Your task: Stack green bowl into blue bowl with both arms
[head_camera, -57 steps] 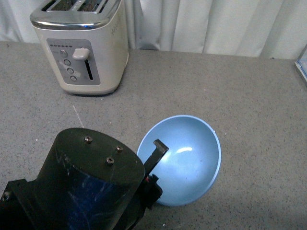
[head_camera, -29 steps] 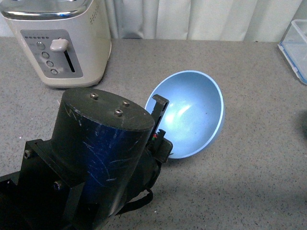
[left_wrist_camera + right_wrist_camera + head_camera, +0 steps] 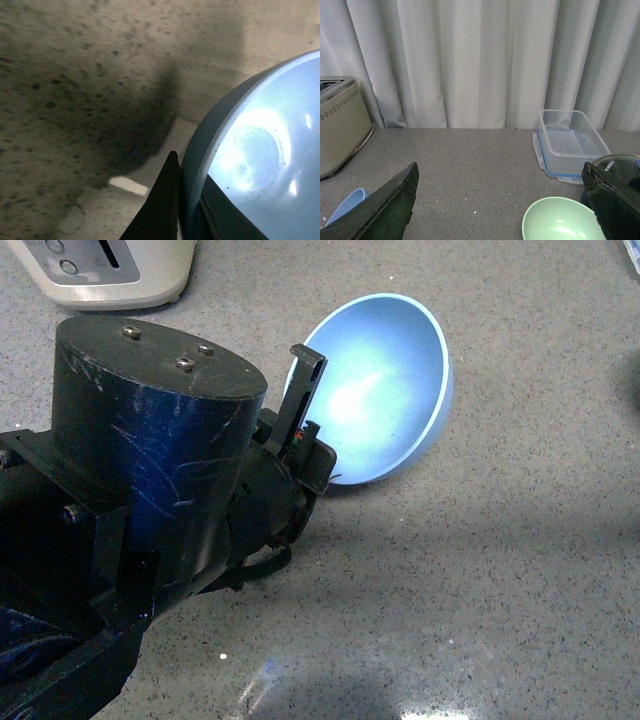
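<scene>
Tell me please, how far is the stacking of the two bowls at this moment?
Done: the left hand grips the blue bowl by its rim, and the bowl is tilted. In hand: only that bowl; the right hand is open and empty. Left: the green bowl lies ungrasped on the table, so picking it up and setting it inside the blue bowl remains.

Our left arm reaches forward, left fingers pinching the rim of the blue bowl, one inside, one outside. Our right fingers stand spread wide apart.
</scene>
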Motion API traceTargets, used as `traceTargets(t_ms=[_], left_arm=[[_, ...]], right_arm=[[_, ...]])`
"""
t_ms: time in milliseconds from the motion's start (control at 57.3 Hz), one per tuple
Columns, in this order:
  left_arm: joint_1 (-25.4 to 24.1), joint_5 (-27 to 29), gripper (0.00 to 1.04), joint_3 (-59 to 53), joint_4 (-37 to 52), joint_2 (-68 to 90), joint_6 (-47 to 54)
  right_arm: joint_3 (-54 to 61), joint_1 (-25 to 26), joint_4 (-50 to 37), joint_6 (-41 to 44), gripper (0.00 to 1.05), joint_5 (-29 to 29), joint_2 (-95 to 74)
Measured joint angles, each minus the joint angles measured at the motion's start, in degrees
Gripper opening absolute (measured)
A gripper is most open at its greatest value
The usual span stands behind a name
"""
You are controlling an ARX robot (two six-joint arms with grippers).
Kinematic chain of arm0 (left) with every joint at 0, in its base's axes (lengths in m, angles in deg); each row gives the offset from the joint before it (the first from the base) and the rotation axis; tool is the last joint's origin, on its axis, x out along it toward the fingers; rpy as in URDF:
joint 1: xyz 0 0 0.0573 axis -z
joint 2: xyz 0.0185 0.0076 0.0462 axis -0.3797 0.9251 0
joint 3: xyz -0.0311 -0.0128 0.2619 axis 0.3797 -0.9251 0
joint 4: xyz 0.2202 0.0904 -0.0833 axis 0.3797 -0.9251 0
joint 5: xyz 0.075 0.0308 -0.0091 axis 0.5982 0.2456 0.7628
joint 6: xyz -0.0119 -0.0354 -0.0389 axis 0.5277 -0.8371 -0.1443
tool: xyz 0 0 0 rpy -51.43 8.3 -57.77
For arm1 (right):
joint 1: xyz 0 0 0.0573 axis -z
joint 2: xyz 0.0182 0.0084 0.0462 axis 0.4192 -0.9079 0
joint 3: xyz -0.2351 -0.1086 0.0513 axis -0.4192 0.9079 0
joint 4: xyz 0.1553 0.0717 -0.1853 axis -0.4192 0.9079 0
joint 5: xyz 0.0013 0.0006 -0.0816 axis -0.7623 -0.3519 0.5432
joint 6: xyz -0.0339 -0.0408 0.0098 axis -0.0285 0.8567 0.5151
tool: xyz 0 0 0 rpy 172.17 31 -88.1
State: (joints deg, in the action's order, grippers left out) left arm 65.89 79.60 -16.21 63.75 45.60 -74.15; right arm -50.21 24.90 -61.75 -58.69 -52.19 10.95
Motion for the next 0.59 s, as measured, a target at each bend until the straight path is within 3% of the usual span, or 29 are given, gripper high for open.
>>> traceTargets(t_ms=[524, 594], left_arm=[[0.00, 0.74, 0.04, 0.98, -7.50, -0.52, 3.39], [0.00, 1.05, 0.12, 0.98, -8.68, -0.96, 4.15]], right_arm=[[0.00, 0.00, 0.02, 0.00, 0.96, 0.00, 0.00], [0.00, 0.00, 0.02, 0.00, 0.96, 0.00, 0.00]])
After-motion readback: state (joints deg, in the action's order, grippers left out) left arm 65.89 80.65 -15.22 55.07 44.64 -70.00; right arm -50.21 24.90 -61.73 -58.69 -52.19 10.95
